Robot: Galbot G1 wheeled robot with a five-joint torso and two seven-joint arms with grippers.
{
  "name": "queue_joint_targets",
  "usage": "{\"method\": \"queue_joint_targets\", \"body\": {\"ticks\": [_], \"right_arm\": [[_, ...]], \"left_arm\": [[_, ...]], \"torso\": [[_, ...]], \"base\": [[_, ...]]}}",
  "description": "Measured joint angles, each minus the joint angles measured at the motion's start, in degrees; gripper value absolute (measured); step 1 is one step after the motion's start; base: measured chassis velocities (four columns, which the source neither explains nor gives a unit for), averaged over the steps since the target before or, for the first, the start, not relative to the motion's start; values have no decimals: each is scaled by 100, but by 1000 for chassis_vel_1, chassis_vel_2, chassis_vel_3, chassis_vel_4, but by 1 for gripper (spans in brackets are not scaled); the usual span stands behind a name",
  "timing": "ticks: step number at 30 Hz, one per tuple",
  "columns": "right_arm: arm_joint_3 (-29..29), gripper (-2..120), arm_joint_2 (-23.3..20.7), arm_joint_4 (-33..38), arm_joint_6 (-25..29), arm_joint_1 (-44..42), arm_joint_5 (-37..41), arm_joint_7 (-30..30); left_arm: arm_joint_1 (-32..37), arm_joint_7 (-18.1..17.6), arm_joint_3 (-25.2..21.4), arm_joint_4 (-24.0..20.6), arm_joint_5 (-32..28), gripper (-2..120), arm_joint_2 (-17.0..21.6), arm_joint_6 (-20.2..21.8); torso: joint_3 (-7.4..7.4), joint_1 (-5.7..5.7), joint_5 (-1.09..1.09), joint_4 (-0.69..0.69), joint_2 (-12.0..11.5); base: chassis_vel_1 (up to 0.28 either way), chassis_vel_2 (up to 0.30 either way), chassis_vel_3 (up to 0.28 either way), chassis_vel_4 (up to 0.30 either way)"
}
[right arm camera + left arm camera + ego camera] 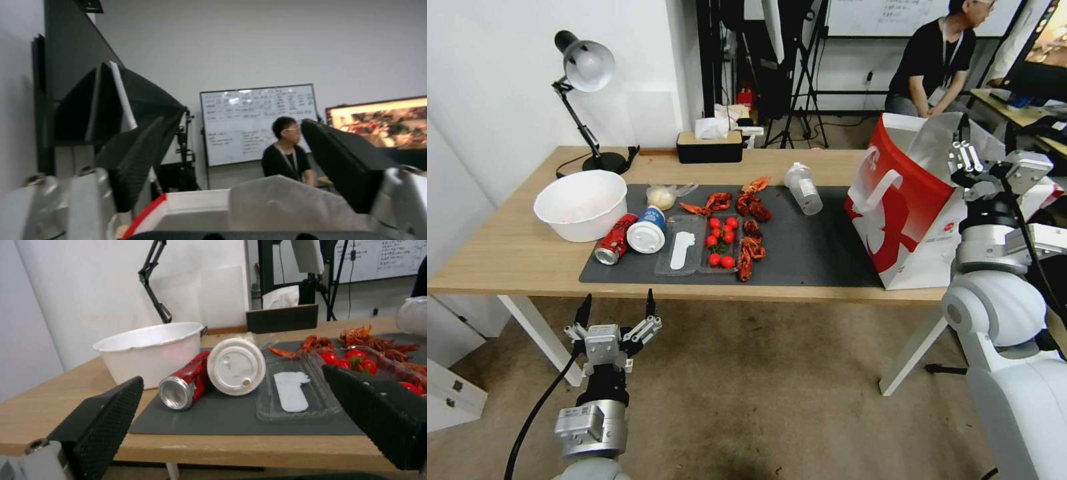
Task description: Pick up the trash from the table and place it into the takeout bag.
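- Nearest you, the left gripper [616,309] hovers in front of the long light-wood worktop [507,257], below its near edge, fingers spread wide and empty.
- Just beyond it, on the dark grey rectangular mat [807,250], the red soda can [616,239] lies on its side, touching the white-lidded blue paper cup [647,229], also tipped over.
- The small clear bag with a pale lump [662,195] lies behind them; the clear plastic bottle [803,188] lies farther right on the mat.
- Your right gripper [966,157] is raised over the open top of the large boxy white-and-red paper takeout bag [910,207], fingers apart, holding nothing.
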Motion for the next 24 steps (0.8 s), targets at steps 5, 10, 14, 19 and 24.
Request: {"method": "queue_joint_targets", "body": {"ticks": [5, 10, 14, 19, 24], "right_arm": [[-105, 98, -12, 304, -141, -29, 734, -172], [-203, 100, -13, 595, -191, -259, 1224, -638], [-281, 100, 62, 751, -102, -724, 1246, -1453], [-286, 100, 90, 833, -58, -1216, 1015, -2046], [-282, 100, 102, 829, 41, -1519, 699, -2084]], "left_arm": [[15, 0, -2, -24, 16, 100, -15, 0], [45, 0, 1, -60, 32, 100, -18, -7], [23, 1, 4, -61, 64, 100, -27, -11], [18, 4, 4, -62, 70, 100, -22, -22], [5, 4, 5, -5, 69, 100, -21, -37]], "torso": [[0, 0, 0, 1, 0], [-1, 0, -1, 1, 0], [0, 0, 0, -1, 0], [-1, 0, 0, 0, 0], [0, 0, 0, 1, 0]], "base": [[0, 0, 0, 0], [0, 0, 0, 0], [0, 0, 0, 0], [0, 0, 0, 0], [0, 0, 0, 0]]}}
